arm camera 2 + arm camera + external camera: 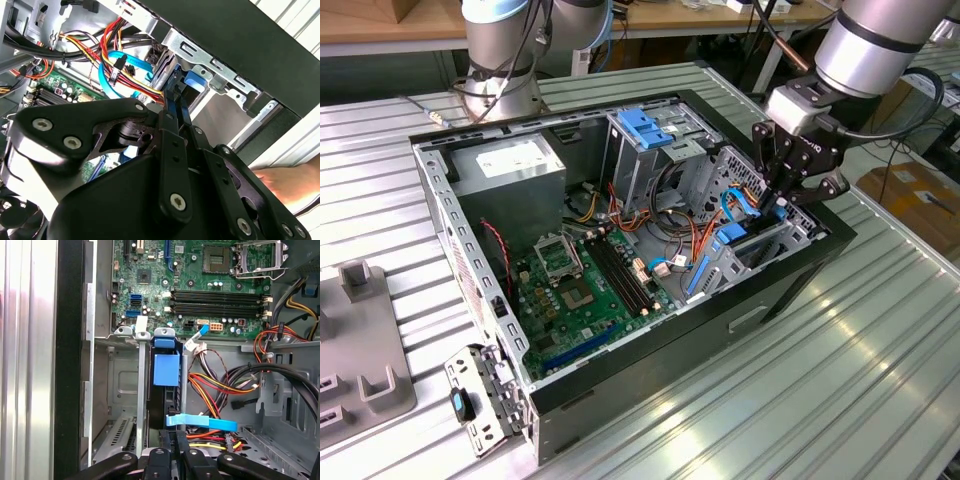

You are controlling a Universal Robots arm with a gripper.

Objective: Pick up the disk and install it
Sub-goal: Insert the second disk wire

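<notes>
The disk (165, 371) stands on edge in the metal drive bay at the corner of the open computer case (790, 285), its blue plastic carrier facing the first wrist view. Its blue edge (174, 102) also shows between the fingertips in the second wrist view. My gripper (778, 205) reaches down into that bay on the exterior view's right. In both wrist views the two black fingers (182, 450) lie close together along the disk's thin edge, so my gripper (176, 437) (175, 97) is shut on the disk.
Red, yellow and blue cables (220, 390) crowd the bay's side. The motherboard (585, 290) lies on the case floor, with a grey power-supply box (510, 165) and a blue-topped metal cage (645, 125) behind. A grey fixture (360, 340) sits at the exterior view's left.
</notes>
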